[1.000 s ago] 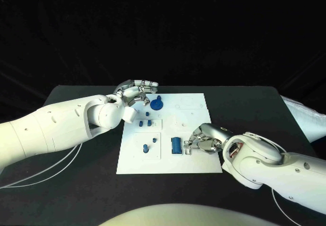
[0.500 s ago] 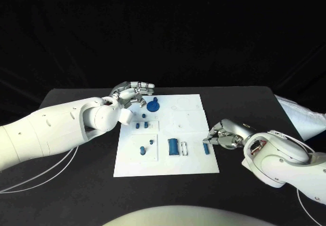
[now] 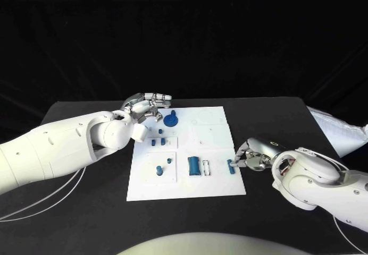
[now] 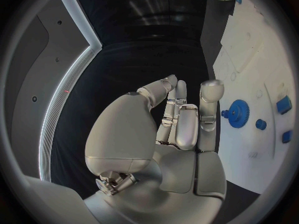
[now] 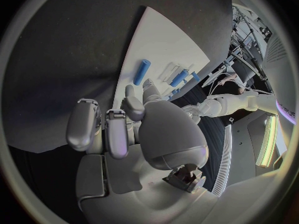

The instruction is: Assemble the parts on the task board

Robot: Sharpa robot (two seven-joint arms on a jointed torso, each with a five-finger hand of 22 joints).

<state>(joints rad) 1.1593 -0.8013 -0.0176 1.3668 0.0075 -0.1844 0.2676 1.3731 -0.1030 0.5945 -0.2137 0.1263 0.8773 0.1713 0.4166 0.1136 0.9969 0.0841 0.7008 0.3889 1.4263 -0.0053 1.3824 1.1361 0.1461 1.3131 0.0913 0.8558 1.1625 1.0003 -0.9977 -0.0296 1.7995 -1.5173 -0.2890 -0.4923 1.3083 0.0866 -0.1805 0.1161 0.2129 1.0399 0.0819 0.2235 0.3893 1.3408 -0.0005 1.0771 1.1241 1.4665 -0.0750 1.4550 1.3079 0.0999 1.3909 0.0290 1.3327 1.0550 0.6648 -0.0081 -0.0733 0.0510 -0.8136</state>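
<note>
Silver fingers of my right hand (image 3: 253, 158) curled empty beside a blue peg (image 3: 231, 167) on the task board (image 3: 215, 183); my left hand (image 3: 145, 106) hung loosely curled, empty, near the gear (image 3: 172, 120).

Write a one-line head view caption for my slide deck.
Right hand reaches a blue peg at the white board's edge; left hand hovers near the blue gear.

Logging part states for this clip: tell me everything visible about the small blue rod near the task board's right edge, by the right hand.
The small blue rod is a short, smooth cylinder, plastic by its look. It lies flat on the white task board close to the right edge, lengthwise front to back. The right hand sits just beside it, fingers curled at its far end; whether they touch it cannot be told. In the right wrist view the rod lies alone on the board, clear of the other parts.
</note>
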